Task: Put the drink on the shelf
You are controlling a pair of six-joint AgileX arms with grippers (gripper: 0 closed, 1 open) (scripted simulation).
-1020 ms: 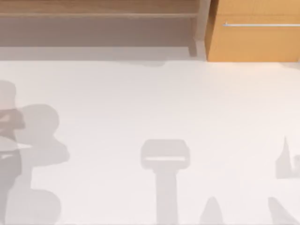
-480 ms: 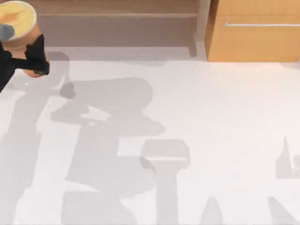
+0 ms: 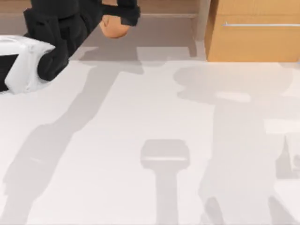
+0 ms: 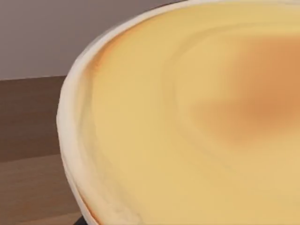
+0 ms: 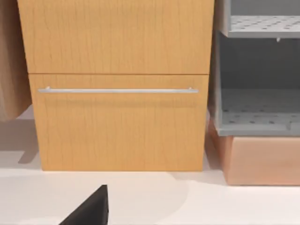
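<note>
My left gripper [image 3: 117, 18] is shut on the drink [image 3: 114, 29], a tan-orange cup held at the back left. It hangs over the grey recess of the shelf [image 3: 168, 7], just in front of the light-wood board. The black wrist and white forearm reach in from the left. In the left wrist view the drink's creamy yellow-orange top [image 4: 201, 122] and pale rim sit close up, with brown shelf wood [image 4: 28, 159] beyond. In the right wrist view a black fingertip [image 5: 91, 212] of my right gripper faces the cabinet.
An orange-wood cabinet [image 3: 255, 40] with a silver bar handle [image 3: 260, 24] stands at the back right, beside the shelf's grey upright post [image 3: 202, 23]. Grey perforated racks [image 5: 258, 112] on a tan base stand next to the cabinet. The white tabletop [image 3: 154, 117] carries only shadows.
The left arm has swung in from the left edge with the drink, carrying it rightward and back to the shelf front. A broad arm shadow now falls across the table's right side.
</note>
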